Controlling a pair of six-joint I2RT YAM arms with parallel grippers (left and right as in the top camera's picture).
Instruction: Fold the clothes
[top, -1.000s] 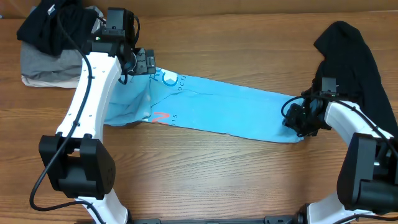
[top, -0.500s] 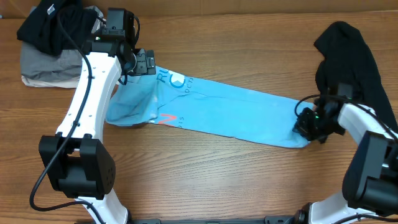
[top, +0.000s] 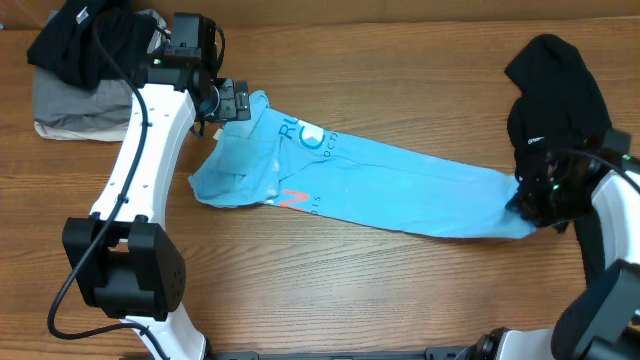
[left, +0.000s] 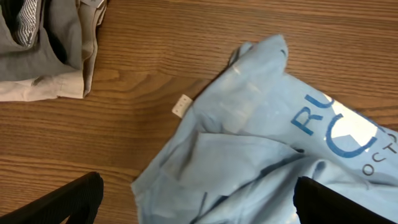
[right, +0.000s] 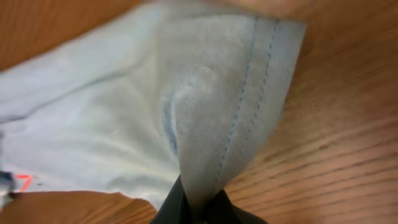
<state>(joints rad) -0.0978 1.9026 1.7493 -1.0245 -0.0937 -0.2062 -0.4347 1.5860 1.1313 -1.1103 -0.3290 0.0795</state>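
Right wrist view first: my right gripper (right: 193, 208) is clenched on the hemmed edge of the light-blue T-shirt (right: 124, 112), with cloth bunching up from between the fingers. Overhead, that claw sits farther right than a second ago. The shirt has slid with it across the table (top: 400, 290) and now lies stretched in a long band, lettering up. My left gripper (top: 235, 100) hangs released over the shirt's upper-left corner. Farther back, a black garment (top: 560, 90) lies heaped at right. At far left sits what looks like a gray and black pile (top: 70, 110).
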